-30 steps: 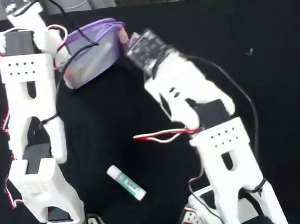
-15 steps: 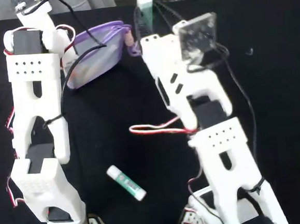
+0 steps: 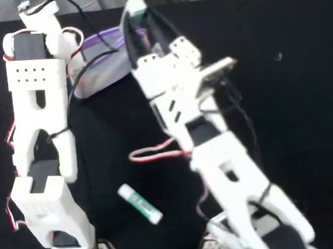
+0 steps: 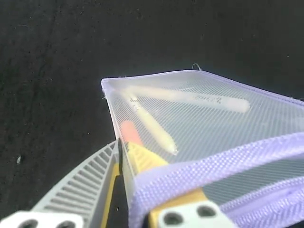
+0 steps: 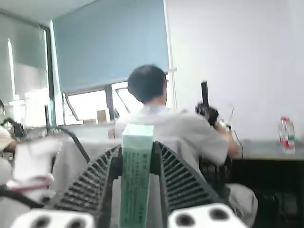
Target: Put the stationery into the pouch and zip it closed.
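— Where was the pouch (image 3: 101,63)?
— At the far side of the table (image 3: 302,91). I saw clear mesh with a purple zip edge, one end pinched in the left gripper (image 4: 122,152). Two pale pens (image 4: 190,97) and something orange (image 4: 130,133) lay inside.
— And the rest?
— The green block (image 5: 135,175) stood upright, clamped in the right gripper (image 5: 137,152). The white tube (image 3: 139,203) lay well apart.

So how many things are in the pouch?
3: a long white pen, a shorter white one beside it, an orange one near the corner. More may be hidden.
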You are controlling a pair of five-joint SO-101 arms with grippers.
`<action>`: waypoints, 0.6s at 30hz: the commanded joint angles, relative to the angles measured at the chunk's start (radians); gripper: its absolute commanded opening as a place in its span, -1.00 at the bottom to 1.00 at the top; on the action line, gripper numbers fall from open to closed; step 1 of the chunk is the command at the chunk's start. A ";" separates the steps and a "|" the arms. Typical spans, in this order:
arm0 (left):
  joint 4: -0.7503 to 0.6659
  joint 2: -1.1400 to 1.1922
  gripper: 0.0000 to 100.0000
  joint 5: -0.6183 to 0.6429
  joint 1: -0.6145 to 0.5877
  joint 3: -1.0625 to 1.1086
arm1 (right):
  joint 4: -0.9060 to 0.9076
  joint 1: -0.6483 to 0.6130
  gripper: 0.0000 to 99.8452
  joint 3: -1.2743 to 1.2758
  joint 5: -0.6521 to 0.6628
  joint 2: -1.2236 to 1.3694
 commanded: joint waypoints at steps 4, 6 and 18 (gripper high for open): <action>0.011 0.005 -0.94 -0.009 0.021 -0.008 | -0.158 -0.018 -0.98 -0.101 -0.012 0.257; 0.011 0.005 -0.94 -0.009 0.021 -0.008 | -0.195 -0.032 -0.98 -0.113 -0.009 0.306; 0.011 -0.003 -0.94 -0.009 0.002 0.010 | -0.207 -0.055 -0.98 -0.119 -0.009 0.349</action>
